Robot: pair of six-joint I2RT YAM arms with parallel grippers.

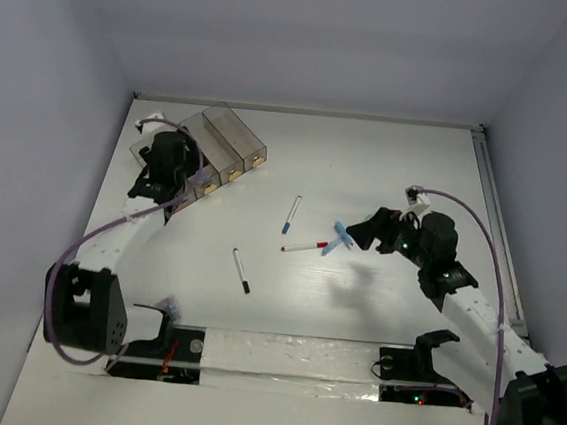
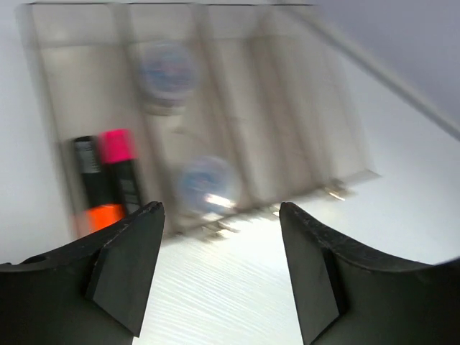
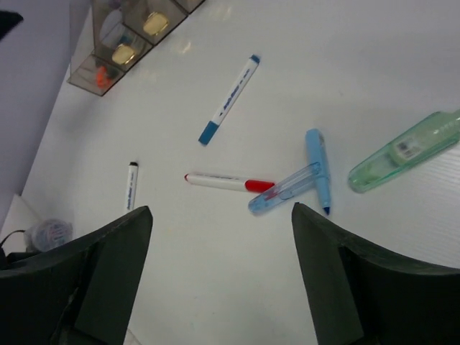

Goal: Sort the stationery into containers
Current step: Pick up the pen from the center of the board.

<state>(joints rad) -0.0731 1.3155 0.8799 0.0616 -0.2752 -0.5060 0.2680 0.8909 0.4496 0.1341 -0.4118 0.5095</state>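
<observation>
Containers: four joined smoky clear plastic bins (image 1: 232,145) at the white surface's (image 1: 389,162) far left. Only the left wrist view shows two black highlighters (image 2: 108,180) in an end bin and grey-blue rolls (image 2: 207,183) beside them. Left fingers (image 2: 129,266) spread, empty. White pens (image 3: 228,182), a blue pen and a clear blue tube (image 3: 316,165) lie mid-surface below right fingers (image 3: 108,273), parted, empty.

A white table (image 1: 419,165) carries a row of four joined smoky-brown clear plastic bins (image 1: 237,134) at its far left. A thin white blue-tipped pen (image 1: 292,214), a red-tipped pen (image 1: 305,247) and a black-tipped pen (image 1: 242,271) lie scattered mid-table. A light-blue pen and a clear blue tube (image 3: 318,162) sit crossed by the red tip, with a pale-green translucent tube (image 3: 402,149) just beside them.
</observation>
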